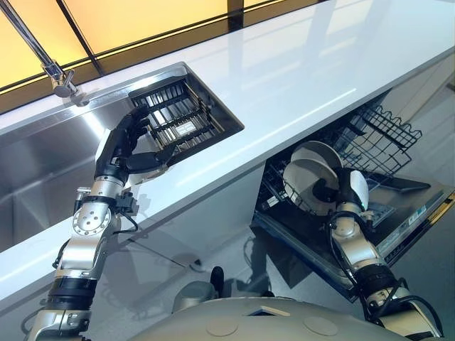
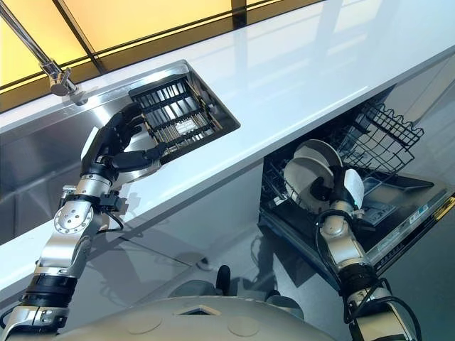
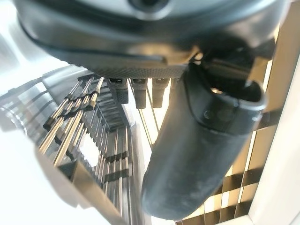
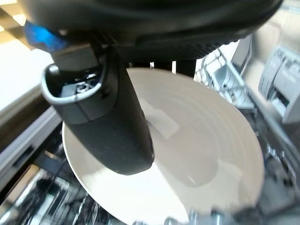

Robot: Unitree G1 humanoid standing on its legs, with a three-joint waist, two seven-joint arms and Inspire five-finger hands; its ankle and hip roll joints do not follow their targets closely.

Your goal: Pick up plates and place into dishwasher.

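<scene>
One white plate stands on edge in the dishwasher's lower rack (image 1: 279, 197). My right hand (image 1: 333, 193) is down at that rack, shut on another white plate (image 4: 206, 154), which shows past the hand (image 2: 353, 186). In the right wrist view the thumb (image 4: 117, 126) lies across the plate's face. My left hand (image 1: 125, 150) hovers over the black dish rack (image 1: 178, 117) in the sink (image 1: 43, 170), open and holding nothing. Its thumb (image 3: 197, 154) stands apart from the fingers above the rack's bars (image 3: 84, 122).
A white countertop (image 1: 298, 71) runs between the sink and the dishwasher. A chrome faucet (image 1: 60, 79) stands at the sink's back. The upper wire basket (image 1: 384, 131) is pulled out, and the dishwasher door (image 1: 419, 206) lies open below it.
</scene>
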